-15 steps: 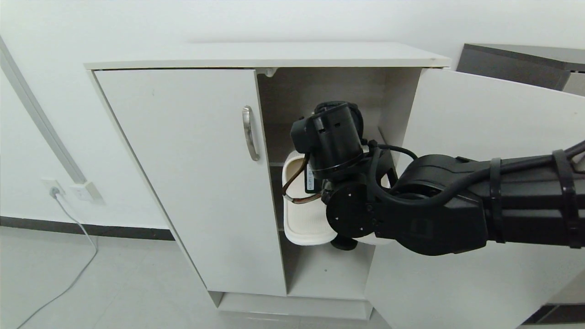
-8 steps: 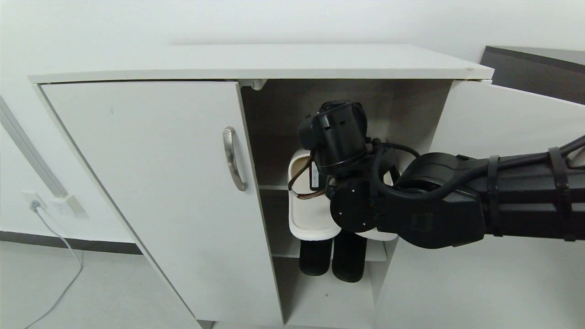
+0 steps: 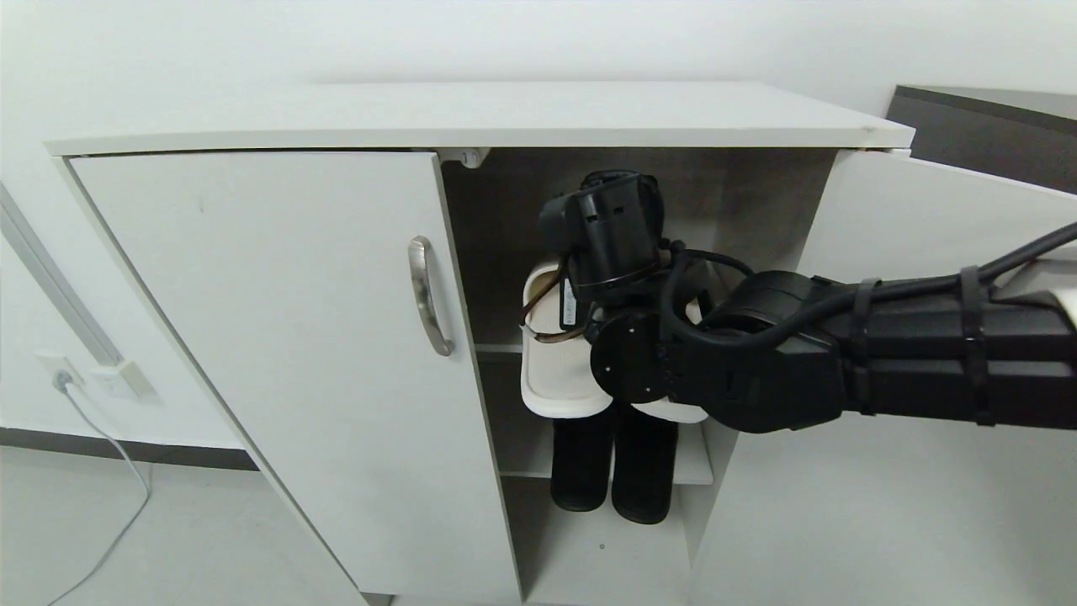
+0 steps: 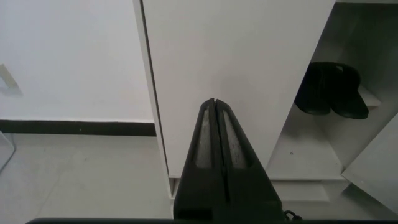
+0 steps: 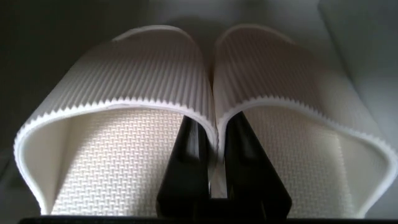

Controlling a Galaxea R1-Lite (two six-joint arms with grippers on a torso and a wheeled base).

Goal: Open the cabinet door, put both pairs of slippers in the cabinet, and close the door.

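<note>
Item: pair of white ribbed foam slippers (image 5: 155, 74), one to each side of the right gripper (image 5: 213, 127) jaws, inside the open white two-door cabinet (image 3: 471, 109).
Handling (judged): light, soft, squashy, with a grippy texture.
Hold: the adjoining inner walls are pinched between the jaws.
Left gripper (image 4: 214, 143): jaws pressed together, empty.

The cabinet (image 3: 471, 114) fills mid-frame, shut door (image 3: 278, 353) left, open door (image 3: 883, 522) right. In the gap between them the right gripper (image 5: 213, 134) holds the upper slippers (image 3: 559, 379) directly above the lower slippers (image 3: 614, 471), which lie on a shelf (image 3: 526, 459), overhanging its front. A socket (image 3: 59, 377) sits lower left.
</note>
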